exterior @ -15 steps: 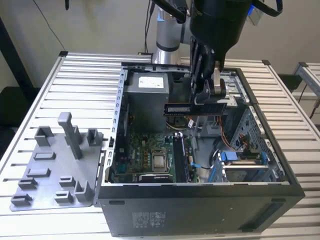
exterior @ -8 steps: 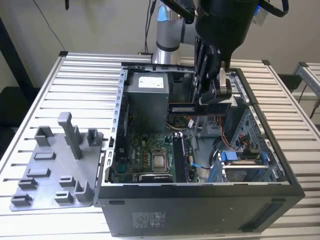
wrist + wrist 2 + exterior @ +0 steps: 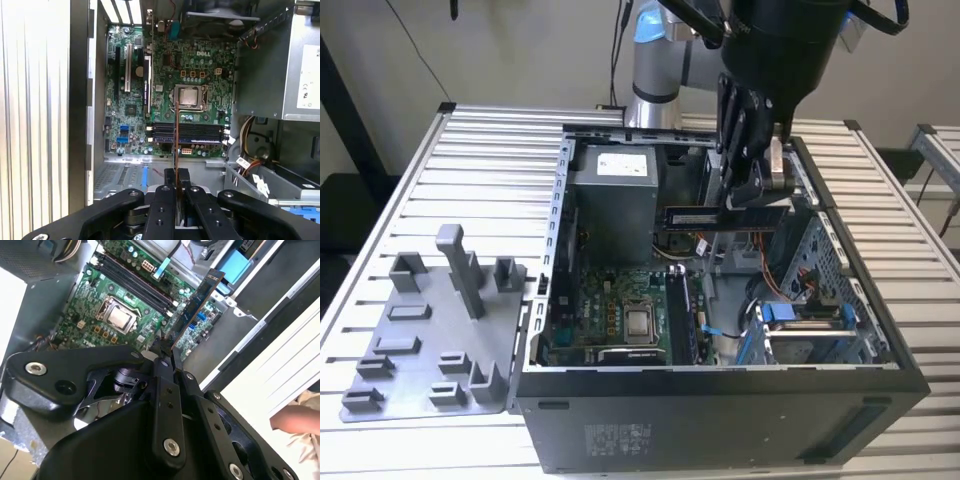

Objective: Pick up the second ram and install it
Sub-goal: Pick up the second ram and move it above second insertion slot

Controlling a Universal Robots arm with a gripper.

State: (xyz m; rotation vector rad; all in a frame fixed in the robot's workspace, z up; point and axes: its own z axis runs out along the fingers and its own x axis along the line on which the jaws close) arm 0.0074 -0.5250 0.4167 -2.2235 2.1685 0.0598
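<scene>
Black linkage of the claw (image 3: pixel 176 172) sits closest in both wrist views, its two fingers closed flat on one end of the second ram (image 3: pixel 176 135). We take the grip as firm: the fingers press on both faces of the stick with no gap showing.

- Second ram: dark and thin. In the first wrist view we see it edge-on, running out from the fingers over the motherboard (image 3: pixel 200 60). In the second wrist view its flat face (image 3: pixel 196 307) slants out over the motherboard (image 3: pixel 90 325), free end unsupported.
- Exterior view: the stick (image 3: pixel 715 215) hangs level in the claw (image 3: pixel 760 200), well above the motherboard (image 3: pixel 610 310) and touching nothing in the open computer case (image 3: pixel 720 420).
- Memory slots (image 3: pixel 187 132): on the motherboard, just beside the processor (image 3: pixel 189 96). We cannot tell which slots are filled.
- Orientation: the stick seems to lie across the run of the slots, not along it. This is our reading, not certain.
- Grey fixture plate (image 3: pixel 420 340): on the slatted surface (image 3: pixel 420 150), outside the case and well apart from the motherboard. We see no stick on it.

Progress, as we judge it: pick-up is done, since the stick is off its rest and carried over the motherboard. The install is not done, as the stick has not met a slot. Lining up, lowering and seating remain.
</scene>
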